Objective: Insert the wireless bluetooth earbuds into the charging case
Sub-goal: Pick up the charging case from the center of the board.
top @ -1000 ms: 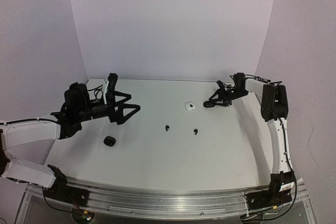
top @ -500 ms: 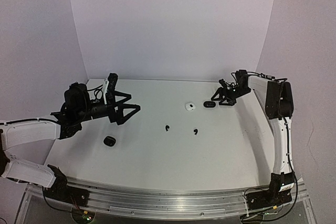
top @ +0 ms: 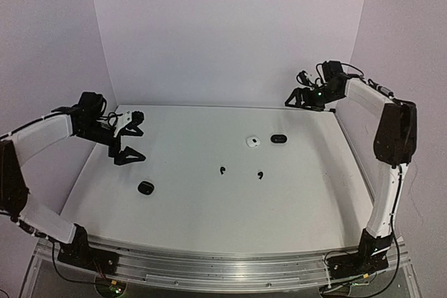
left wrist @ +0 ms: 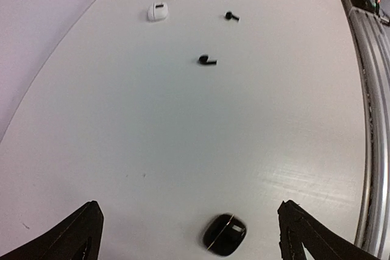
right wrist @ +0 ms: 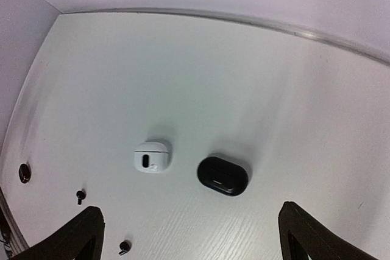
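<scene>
Both arms had pulled back over the last second. From overhead, I saw my right gripper (top: 299,90) raised at the back right corner, jaws wide apart and empty, well clear of the black case (top: 279,139) lying just beside the white case (top: 253,142). My left gripper (top: 131,136) hung near the left wall, jaws apart too. The left earbud (top: 222,169) and right earbud (top: 260,174) lay loose mid-table, outside every case. On the left wrist view, a second black case (left wrist: 224,234) sat between the spread fingertips. On the right wrist view, the paired cases lay above the open fingertips, with both earbuds at lower left.
</scene>
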Controlling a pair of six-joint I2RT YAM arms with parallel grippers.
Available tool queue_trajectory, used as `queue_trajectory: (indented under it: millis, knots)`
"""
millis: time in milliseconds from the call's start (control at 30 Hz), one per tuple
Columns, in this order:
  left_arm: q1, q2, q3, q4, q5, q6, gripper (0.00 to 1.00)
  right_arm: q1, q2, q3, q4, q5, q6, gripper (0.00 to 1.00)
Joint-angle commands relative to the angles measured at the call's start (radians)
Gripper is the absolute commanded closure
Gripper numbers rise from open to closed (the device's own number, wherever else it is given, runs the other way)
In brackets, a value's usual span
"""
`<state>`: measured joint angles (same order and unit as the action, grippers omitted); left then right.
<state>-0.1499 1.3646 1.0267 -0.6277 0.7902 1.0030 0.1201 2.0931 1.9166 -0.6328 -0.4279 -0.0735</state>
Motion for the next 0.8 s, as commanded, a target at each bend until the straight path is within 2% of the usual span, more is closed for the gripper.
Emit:
queue_trajectory:
  millis: [0,67,167,300,633,767]
  knots:
    - [0.068,0.163,0.077,-0.439,-0.024,0.656,0.00,0.161,-0.203,-0.113,0.098,0.097,-0.045,0.02]
    - [0.070,0.181,0.026,-0.363,-0.082,0.799,0.01,0.220,-0.251,-0.150,0.127,0.135,-0.040,0.02]
    - [0.069,0.244,0.004,-0.300,-0.083,0.898,0.01,0.293,-0.307,-0.199,0.168,0.160,-0.008,0.02]
    - [0.065,0.350,0.033,-0.252,-0.083,0.917,0.02,0.374,-0.374,-0.266,0.201,0.204,0.017,0.02]
    - [0.027,0.480,0.015,-0.154,-0.132,0.881,0.06,0.504,-0.432,-0.348,0.228,0.262,0.058,0.02]
    - [0.024,0.533,0.044,-0.168,-0.140,0.868,0.17,0.526,-0.426,-0.348,0.228,0.271,0.061,0.02]
